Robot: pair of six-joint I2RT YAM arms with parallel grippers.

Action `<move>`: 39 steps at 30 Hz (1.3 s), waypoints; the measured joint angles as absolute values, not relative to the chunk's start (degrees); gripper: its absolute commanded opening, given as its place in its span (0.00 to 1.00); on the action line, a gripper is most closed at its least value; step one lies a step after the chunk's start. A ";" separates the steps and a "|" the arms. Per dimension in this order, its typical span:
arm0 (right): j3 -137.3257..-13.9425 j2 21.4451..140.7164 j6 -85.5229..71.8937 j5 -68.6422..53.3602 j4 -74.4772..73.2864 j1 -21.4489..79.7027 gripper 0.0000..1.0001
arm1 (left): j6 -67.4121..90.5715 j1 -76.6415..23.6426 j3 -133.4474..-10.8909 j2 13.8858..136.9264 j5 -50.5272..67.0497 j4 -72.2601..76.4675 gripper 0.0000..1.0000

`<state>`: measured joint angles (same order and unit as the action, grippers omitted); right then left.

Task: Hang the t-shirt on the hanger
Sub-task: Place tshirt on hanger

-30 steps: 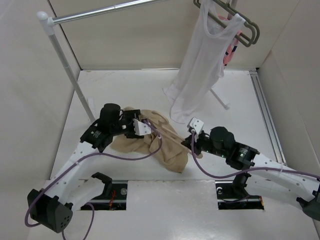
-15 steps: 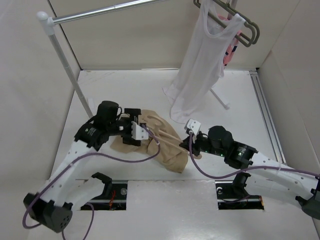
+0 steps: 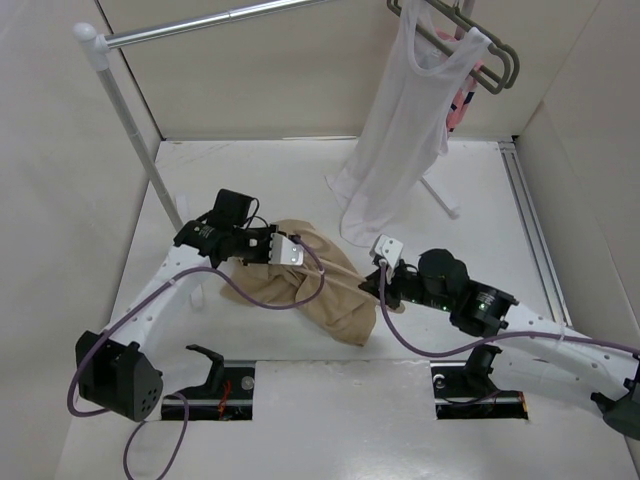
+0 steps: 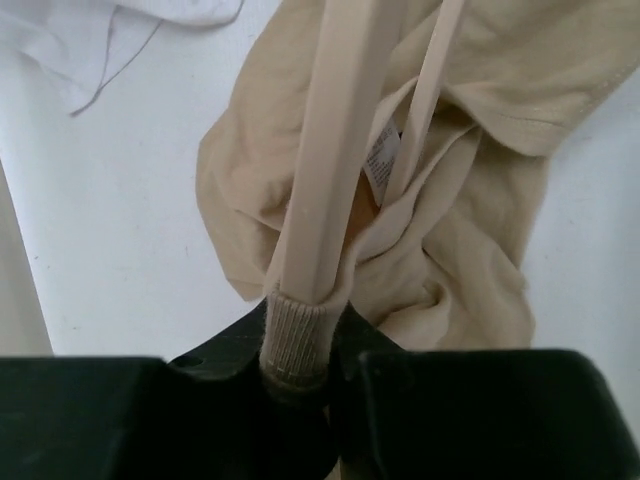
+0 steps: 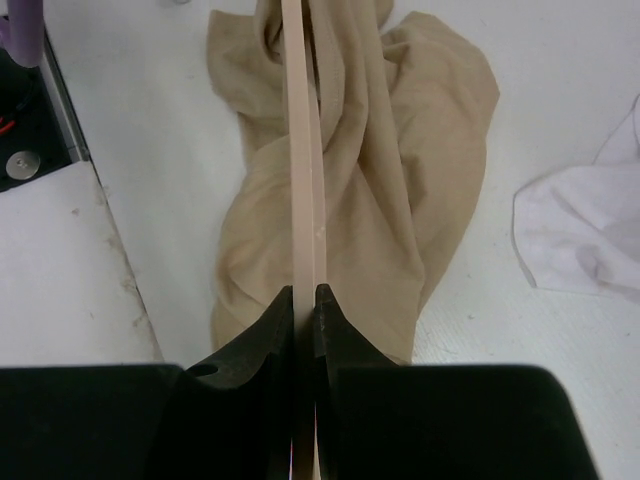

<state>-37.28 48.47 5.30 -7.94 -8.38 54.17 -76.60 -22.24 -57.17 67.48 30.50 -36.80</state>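
Note:
The tan t-shirt (image 3: 325, 290) lies crumpled on the table between the two arms. My left gripper (image 3: 291, 252) is at its upper left side. In the left wrist view, the left gripper (image 4: 300, 345) is shut on the ribbed collar (image 4: 295, 335), which is wrapped over the end of the pale peach hanger (image 4: 335, 150). The t-shirt (image 4: 470, 270) bunches beyond it, its label showing. My right gripper (image 3: 380, 272) is at the shirt's right edge. In the right wrist view, the right gripper (image 5: 304, 300) is shut on the thin hanger (image 5: 298, 150), which runs over the t-shirt (image 5: 390, 190).
A white tank top (image 3: 400, 130) hangs on a grey-green hanger (image 3: 485, 55) at the back right, its hem touching the table. Something pink (image 3: 462, 100) shows behind it. A rack pole (image 3: 130, 120) stands at the left, with its rail (image 3: 220, 18) overhead. Walls enclose the table.
The left gripper shut on the collar at the hanger's end. Its wrist turned and it came down slightly. The right gripper kept hold of the hanger and stayed put.

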 measured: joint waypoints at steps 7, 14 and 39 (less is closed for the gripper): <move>-41.04 52.53 7.33 -9.21 -8.60 54.15 0.00 | -78.48 -22.33 -59.22 64.18 34.70 -41.52 0.04; -46.17 58.98 9.98 -10.46 -8.29 54.43 0.00 | -75.99 -24.25 -59.72 60.93 36.47 -43.31 0.00; -56.99 56.60 -21.78 26.68 -18.39 59.00 0.97 | -18.81 -25.28 -54.83 59.37 18.17 -21.61 0.00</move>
